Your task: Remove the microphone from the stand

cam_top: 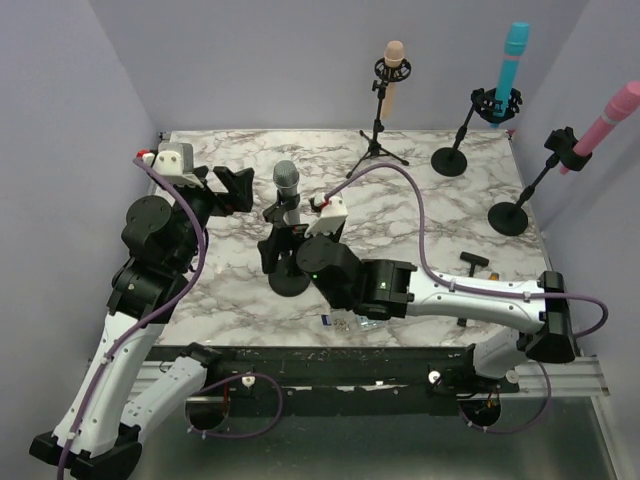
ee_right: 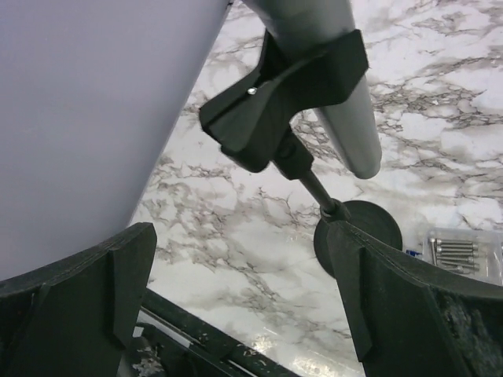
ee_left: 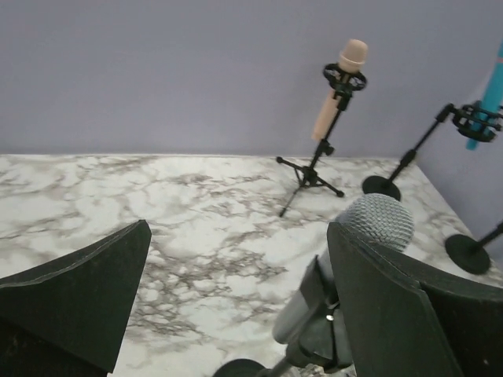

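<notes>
The grey microphone [cam_top: 287,185] is held in the clip of its stand [cam_top: 289,280], toward the near edge of the desk [cam_top: 440,220], left of the middle. The left pincer [ee_left: 236,232] and the right pincer [ee_right: 240,243] are both spread wide, nothing pinched.

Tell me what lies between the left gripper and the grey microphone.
Only bare marble table separates the left gripper from the grey microphone; the top view shows it.

Peach microphone [cam_top: 392,75], cyan microphone [cam_top: 510,62], pink microphone [cam_top: 607,122]
</notes>
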